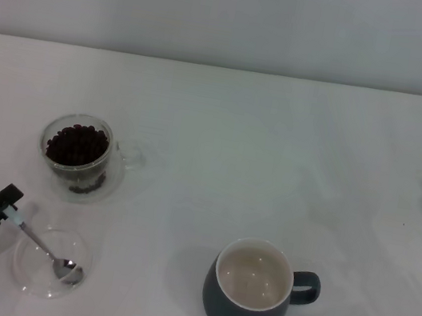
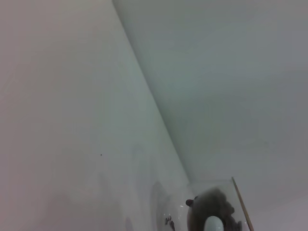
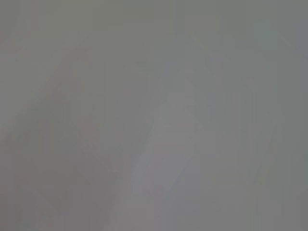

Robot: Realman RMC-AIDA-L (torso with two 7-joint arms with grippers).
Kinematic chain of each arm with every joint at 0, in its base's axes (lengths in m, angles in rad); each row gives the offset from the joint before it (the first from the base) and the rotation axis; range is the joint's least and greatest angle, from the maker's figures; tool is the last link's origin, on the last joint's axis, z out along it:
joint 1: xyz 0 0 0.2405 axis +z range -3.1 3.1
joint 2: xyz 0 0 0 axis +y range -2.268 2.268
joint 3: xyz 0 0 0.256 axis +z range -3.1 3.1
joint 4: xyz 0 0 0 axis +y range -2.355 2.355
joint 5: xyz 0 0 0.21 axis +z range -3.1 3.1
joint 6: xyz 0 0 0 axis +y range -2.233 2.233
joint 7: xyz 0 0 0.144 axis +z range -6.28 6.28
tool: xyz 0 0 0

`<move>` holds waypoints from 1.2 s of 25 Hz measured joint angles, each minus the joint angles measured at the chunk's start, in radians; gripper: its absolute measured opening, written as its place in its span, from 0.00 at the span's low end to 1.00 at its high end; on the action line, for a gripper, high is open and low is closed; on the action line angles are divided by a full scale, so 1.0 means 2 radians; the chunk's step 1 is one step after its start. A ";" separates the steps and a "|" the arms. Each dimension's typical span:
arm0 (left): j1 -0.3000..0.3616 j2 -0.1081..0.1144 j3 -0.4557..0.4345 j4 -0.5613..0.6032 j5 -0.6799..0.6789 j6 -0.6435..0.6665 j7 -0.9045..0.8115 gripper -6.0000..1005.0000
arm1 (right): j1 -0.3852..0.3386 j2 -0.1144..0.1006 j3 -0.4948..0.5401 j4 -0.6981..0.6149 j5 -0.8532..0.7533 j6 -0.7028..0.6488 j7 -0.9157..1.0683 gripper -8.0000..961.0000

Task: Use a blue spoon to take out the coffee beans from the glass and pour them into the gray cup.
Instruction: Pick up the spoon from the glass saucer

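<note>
The glass [image 1: 75, 153] stands at the left of the table and holds a heap of coffee beans [image 1: 77, 144]. The blue spoon [image 1: 41, 245] lies with its metal bowl in a shallow clear dish [image 1: 28, 270], stem slanting up toward my left gripper [image 1: 6, 207]. That gripper is at the front left and is closing on the spoon's pale handle end. In the left wrist view the handle end [image 2: 212, 224] shows in front of the beans [image 2: 219, 208]. The gray cup [image 1: 249, 291], cream inside and empty, stands at the front centre, handle to the right. My right gripper is out of view.
The white table [image 1: 277, 153] runs back to a pale wall. The dish sits just in front of the glass. The right wrist view shows only a blurred grey surface.
</note>
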 joint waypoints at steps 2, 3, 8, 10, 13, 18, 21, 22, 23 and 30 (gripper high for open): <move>0.000 0.001 0.000 -0.001 0.000 0.000 0.000 0.55 | 0.000 0.000 -0.001 0.000 0.000 -0.002 0.000 0.62; 0.000 0.001 0.000 -0.001 0.000 -0.001 0.000 0.51 | -0.001 0.000 -0.001 0.001 -0.001 -0.003 0.000 0.62; 0.001 0.004 0.000 -0.004 -0.001 -0.005 0.000 0.28 | -0.001 0.001 -0.002 0.002 -0.004 -0.005 0.001 0.61; 0.001 0.004 0.000 -0.004 -0.001 -0.006 0.000 0.20 | -0.002 0.001 -0.002 0.002 -0.004 -0.005 0.001 0.61; 0.004 0.004 0.000 -0.002 -0.001 -0.010 0.001 0.16 | -0.001 0.001 -0.002 0.003 -0.004 -0.006 0.001 0.61; 0.007 0.006 0.000 0.001 -0.003 -0.009 0.010 0.13 | -0.001 0.001 -0.001 0.005 -0.005 -0.006 0.001 0.61; 0.009 0.009 0.000 0.005 -0.002 -0.008 0.011 0.13 | -0.001 0.001 -0.002 0.005 -0.005 -0.006 0.001 0.61; 0.009 0.009 0.000 0.005 -0.002 -0.008 0.011 0.13 | -0.001 0.001 -0.001 0.005 -0.005 -0.006 0.001 0.61; 0.019 0.011 0.000 0.022 -0.002 -0.002 0.012 0.13 | -0.001 0.001 -0.002 0.005 -0.005 -0.006 0.001 0.61; 0.033 0.018 0.001 0.068 0.003 0.025 0.013 0.13 | -0.001 0.002 -0.003 0.005 -0.005 -0.006 0.001 0.61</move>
